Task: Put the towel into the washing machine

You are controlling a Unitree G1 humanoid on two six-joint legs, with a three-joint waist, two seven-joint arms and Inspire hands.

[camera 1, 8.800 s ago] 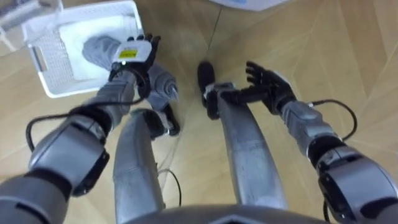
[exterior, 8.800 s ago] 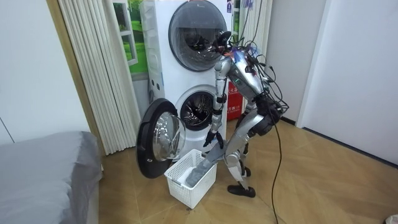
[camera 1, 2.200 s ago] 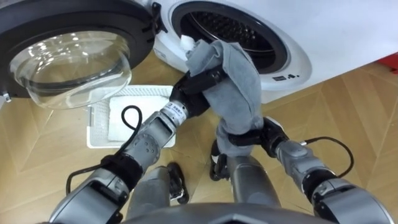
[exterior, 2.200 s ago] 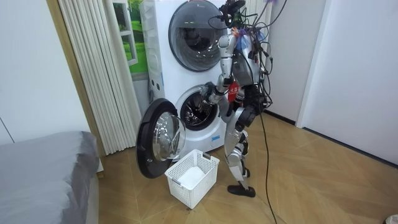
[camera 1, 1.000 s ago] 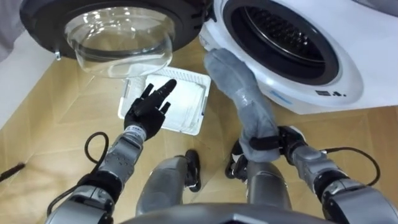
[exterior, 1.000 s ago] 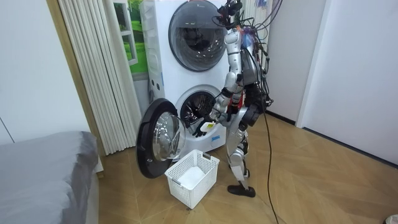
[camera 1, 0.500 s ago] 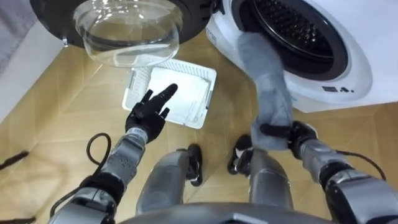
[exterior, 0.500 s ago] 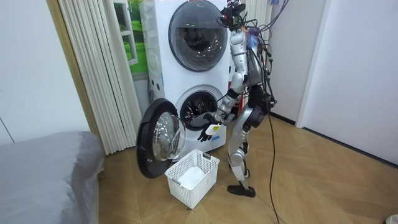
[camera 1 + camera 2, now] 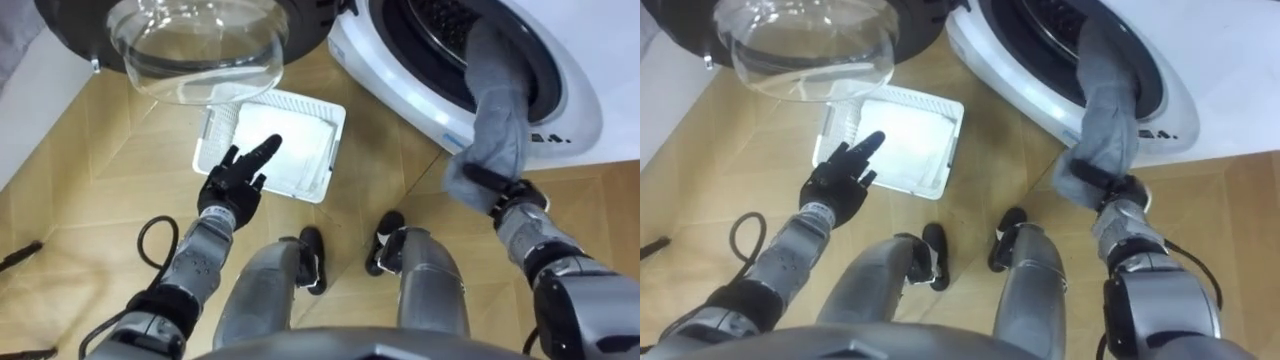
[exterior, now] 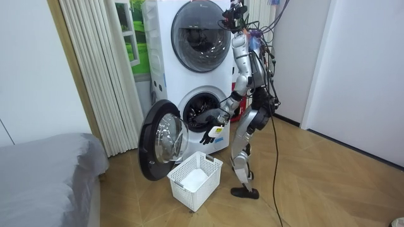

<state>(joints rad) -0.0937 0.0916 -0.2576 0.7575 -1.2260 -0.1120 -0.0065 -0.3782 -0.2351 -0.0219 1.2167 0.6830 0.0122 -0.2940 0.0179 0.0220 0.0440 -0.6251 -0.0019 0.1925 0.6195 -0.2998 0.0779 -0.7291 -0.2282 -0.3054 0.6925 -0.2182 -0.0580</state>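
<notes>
Half in the washing machine (image 9: 560,110), the limp towel (image 9: 497,110) drapes over the rim to the right robot hand (image 9: 510,195), which is clamped on its lower end. Soft and light, it probably wants gripping higher up; the left robot hand (image 9: 232,185) is spread open.

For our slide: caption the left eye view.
Right hand holds grey towel draped into washing machine; left hand open above basket.

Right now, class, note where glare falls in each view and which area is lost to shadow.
Left eye view: white highlights streak the domed door glass, and the drum behind the towel is dark, so its depth is unreadable. Room view: the upper door carries pale reflections, and the lower drum opening is shadowed too.
</notes>
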